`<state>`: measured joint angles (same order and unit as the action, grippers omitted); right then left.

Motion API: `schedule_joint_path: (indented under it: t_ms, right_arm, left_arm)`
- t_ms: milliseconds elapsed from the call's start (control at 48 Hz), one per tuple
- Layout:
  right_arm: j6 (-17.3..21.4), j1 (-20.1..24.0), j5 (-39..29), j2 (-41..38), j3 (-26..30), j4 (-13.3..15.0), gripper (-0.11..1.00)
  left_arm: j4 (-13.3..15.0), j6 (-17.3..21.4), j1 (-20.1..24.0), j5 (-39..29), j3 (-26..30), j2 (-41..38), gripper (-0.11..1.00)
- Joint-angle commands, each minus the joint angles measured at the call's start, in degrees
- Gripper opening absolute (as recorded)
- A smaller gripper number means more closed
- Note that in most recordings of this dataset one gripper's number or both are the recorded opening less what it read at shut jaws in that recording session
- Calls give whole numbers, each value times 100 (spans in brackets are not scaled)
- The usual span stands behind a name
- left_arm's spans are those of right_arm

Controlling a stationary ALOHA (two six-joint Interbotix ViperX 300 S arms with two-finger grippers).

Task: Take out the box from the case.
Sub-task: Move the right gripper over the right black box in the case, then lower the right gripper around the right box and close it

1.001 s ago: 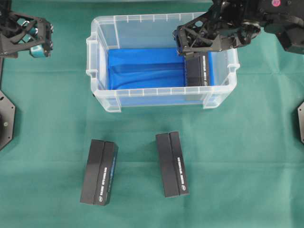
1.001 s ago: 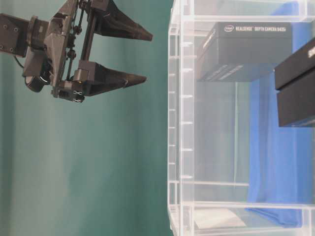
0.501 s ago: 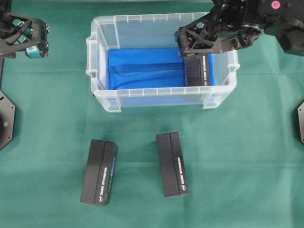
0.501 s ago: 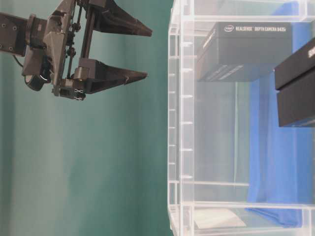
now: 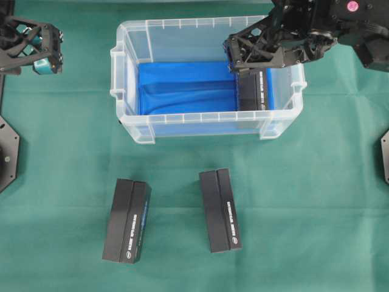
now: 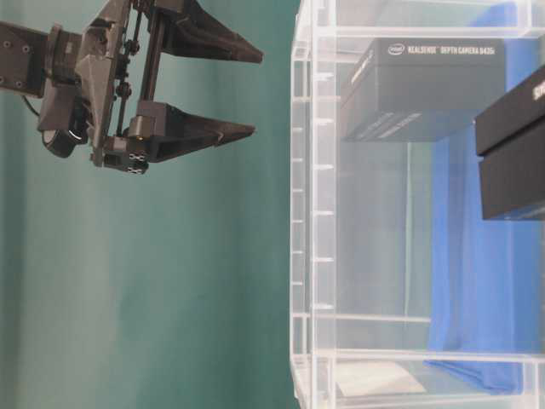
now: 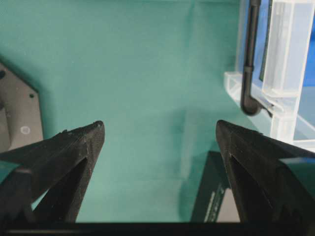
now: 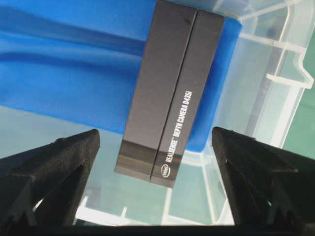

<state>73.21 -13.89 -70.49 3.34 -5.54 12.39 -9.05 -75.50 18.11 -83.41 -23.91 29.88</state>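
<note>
A clear plastic case [image 5: 206, 79] lined with blue cloth [image 5: 182, 85] sits in the upper middle of the overhead view, on a green surface [image 5: 304, 201]. One dark box [image 5: 253, 89] lies flat inside it, at the right end, on the cloth. Two more dark boxes [image 5: 126, 220] [image 5: 220, 210] lie outside on the surface, toward the bottom of the frame.

Your right gripper [image 5: 238, 58] hangs over the case's upper right corner, above the far end of the box. Its fingers [image 8: 59, 162] are spread wide and hold nothing; in the right wrist view the box sits between them, tilted against their line. Your left gripper [image 5: 58, 52] waits in the upper left corner, well apart from the case, fingers [image 7: 74, 147] also wide open and empty.

The step in hand looks like the descent to grasp. To do it well, turn the wrist so the fingers straddle the box's narrow width, centre on it, and come straight down, minding the case wall close on the right. Close firmly before lifting clear of the rim.
</note>
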Motion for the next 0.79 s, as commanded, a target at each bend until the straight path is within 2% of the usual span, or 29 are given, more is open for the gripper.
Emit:
schedule_joint_path:
  t_ms: [0,417,772]
  right_arm:
    - [9,18,18,62,70,26,94]
    - [26,9,53,18,-185,35,94]
    - [97,-44,413,-141,-352,35,94]
  left_arm:
    - [0,0,26,9,97,18,96]
    - [0,9,26,18,97,18,96]
    - [0,9,26,9,97,18,96]
